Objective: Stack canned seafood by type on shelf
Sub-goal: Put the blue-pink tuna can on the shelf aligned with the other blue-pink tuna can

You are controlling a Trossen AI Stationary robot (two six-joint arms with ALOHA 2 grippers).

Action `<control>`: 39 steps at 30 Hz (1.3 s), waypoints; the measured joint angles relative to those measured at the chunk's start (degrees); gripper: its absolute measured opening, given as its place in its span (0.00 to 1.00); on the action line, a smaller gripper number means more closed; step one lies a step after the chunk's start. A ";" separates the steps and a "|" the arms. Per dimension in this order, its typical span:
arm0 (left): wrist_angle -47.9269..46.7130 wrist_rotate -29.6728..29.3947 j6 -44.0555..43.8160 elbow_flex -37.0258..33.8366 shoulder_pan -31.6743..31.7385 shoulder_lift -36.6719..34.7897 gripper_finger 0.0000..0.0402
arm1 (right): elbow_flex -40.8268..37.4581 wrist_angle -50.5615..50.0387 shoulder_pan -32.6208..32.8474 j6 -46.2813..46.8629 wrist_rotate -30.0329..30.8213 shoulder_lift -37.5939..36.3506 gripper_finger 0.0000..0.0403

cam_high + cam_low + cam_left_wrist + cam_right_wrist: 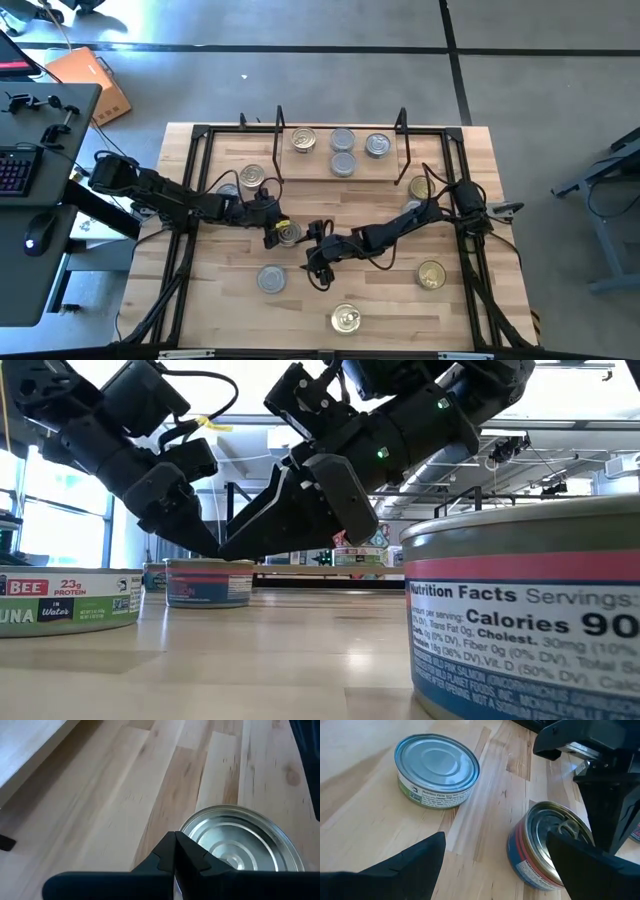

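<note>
Nearest the front edge of the table (220, 300), loose round tins — gold-lidded (346, 319) and silver (271, 279). At mid-table the left gripper (272, 236), fingers pressed together, touches a tin (289, 234); the right gripper (318, 272) gapes open beside it. Farthest back, the wood shelf (320, 168) holds four tins (343, 141).

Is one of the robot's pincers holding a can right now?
No. The left pincer is shut above a silver-lidded round tin; the right pincer is open beside a pull-tab tin, gripping nothing.
</note>
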 joint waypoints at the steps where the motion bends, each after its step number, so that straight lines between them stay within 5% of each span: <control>1: -0.12 0.02 -0.07 0.04 0.00 0.00 0.00 | 0.00 0.04 0.00 0.00 0.00 0.00 0.84; 21: -2.27 0.38 0.02 0.07 0.00 0.25 0.00 | 3.90 0.60 -2.52 -3.45 0.37 4.30 0.84; 26: -2.41 0.39 0.02 0.02 -0.01 0.28 0.00 | 6.32 -3.24 -2.62 -2.40 4.89 5.66 0.84; 33: -3.58 0.28 -0.74 0.00 -0.56 0.31 0.00 | 8.94 -8.16 -2.47 8.02 11.86 5.66 0.84; 39: -3.63 -0.09 -1.71 -0.02 -2.76 0.31 0.00 | 9.24 -13.82 -2.47 17.56 10.45 2.14 0.84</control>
